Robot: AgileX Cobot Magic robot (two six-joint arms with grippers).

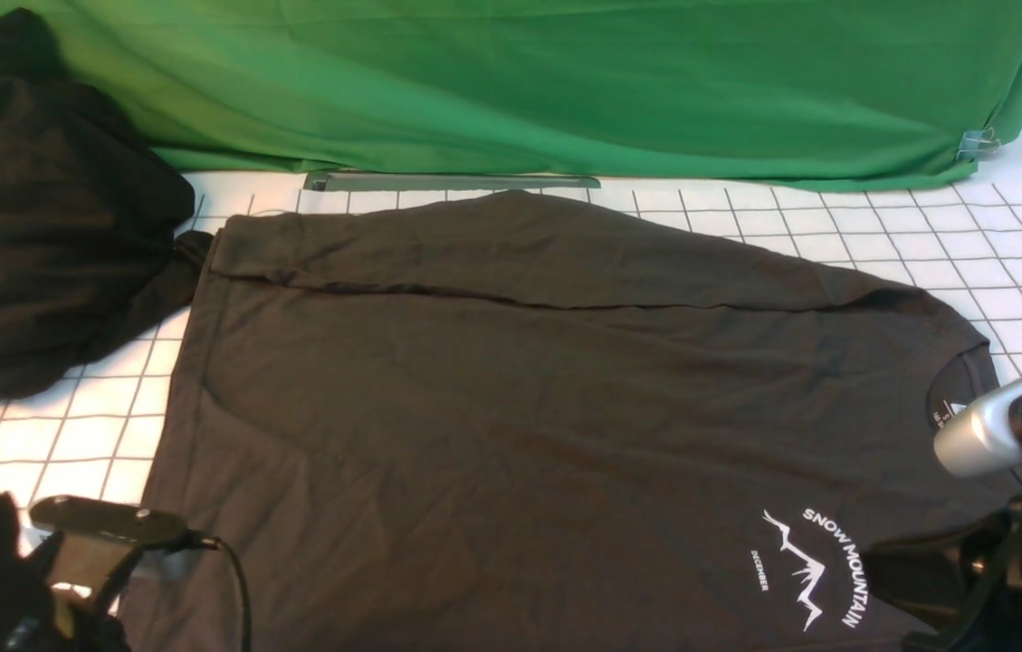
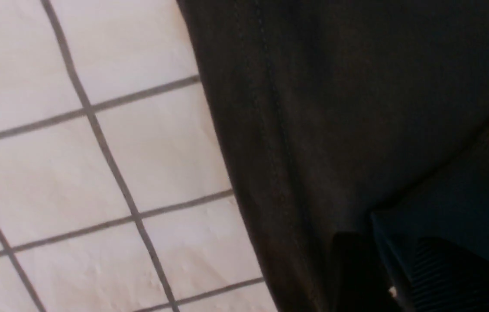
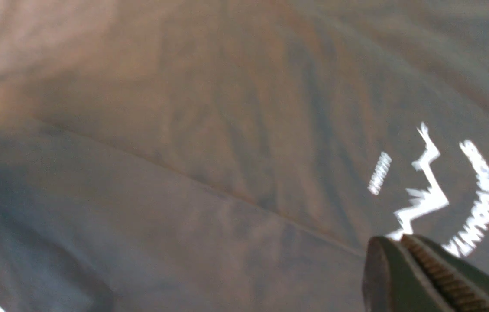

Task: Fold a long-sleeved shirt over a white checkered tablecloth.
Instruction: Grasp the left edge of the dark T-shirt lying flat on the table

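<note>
The long-sleeved shirt [image 1: 511, 380] lies spread flat on the white checkered tablecloth [image 1: 972, 254], its collar to the right and the white mountain print [image 1: 814, 566] near the front right. Its far sleeve is folded over along the back edge. My left arm [image 1: 67, 561] is at the front left. In the left wrist view my left gripper [image 2: 383, 242] hangs over the shirt's hem [image 2: 279, 164] with its jaws parted; it is too dark to tell whether cloth lies between them. My right gripper [image 1: 877, 561] [image 3: 400, 242] is shut well above the shirt beside the print [image 3: 426, 190], holding nothing.
A shapeless black heap of cloth [image 1: 40, 226] lies at the back left, touching the shirt's far corner. A green cloth [image 1: 565, 81] hangs along the back, with a grey bar [image 1: 452, 181] at its foot. Bare tablecloth [image 2: 75, 173] shows left of the hem.
</note>
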